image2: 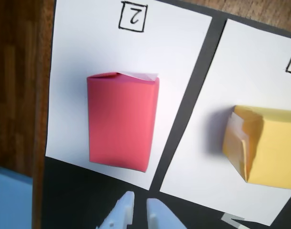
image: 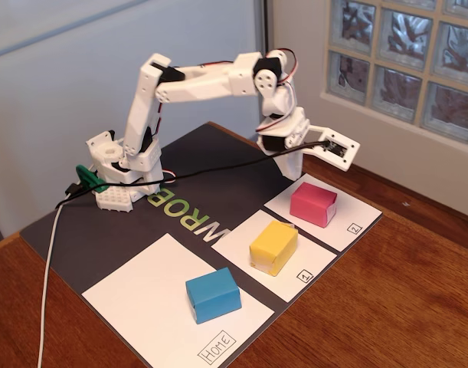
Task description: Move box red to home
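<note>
While the tool (image: 301, 170) hangs over the mat's far edge, the box red (image: 313, 203) sits untouched on the sheet marked "2" (image: 355, 227).

Left to right in the fixed view: the blue block (image: 213, 294) rests on home (image: 142, 295), the yellow block (image: 273, 247) on the sheet marked "1" (image: 301, 274), then the red one, all on the wooden desk (image: 402, 291). In the wrist view the tool's fingertips (image2: 126, 202) are narrowly parted, holding nothing, just short of the red box.
</note>
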You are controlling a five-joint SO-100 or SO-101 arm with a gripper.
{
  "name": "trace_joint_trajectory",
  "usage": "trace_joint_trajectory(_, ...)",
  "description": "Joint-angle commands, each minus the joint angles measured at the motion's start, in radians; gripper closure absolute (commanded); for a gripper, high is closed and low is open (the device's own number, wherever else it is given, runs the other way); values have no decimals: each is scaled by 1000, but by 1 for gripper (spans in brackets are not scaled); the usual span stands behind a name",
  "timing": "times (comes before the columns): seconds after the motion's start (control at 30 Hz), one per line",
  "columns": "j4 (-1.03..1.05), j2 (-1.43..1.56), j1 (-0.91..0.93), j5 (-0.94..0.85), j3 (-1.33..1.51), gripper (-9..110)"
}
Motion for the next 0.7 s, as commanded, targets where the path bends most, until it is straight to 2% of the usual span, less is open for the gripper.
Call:
trace_joint_trajectory(0.0, 2, -34, -34, 26, -109, 95)
trace_joint_trajectory(0.13, 34, -114, -64, 58, -222, 90)
trace_joint_trajectory(0.47, 55, -190, -115, 114, -327, 54)
trace_joint_trajectory(0.67, 55, -215, -130, 129, -336, 49)
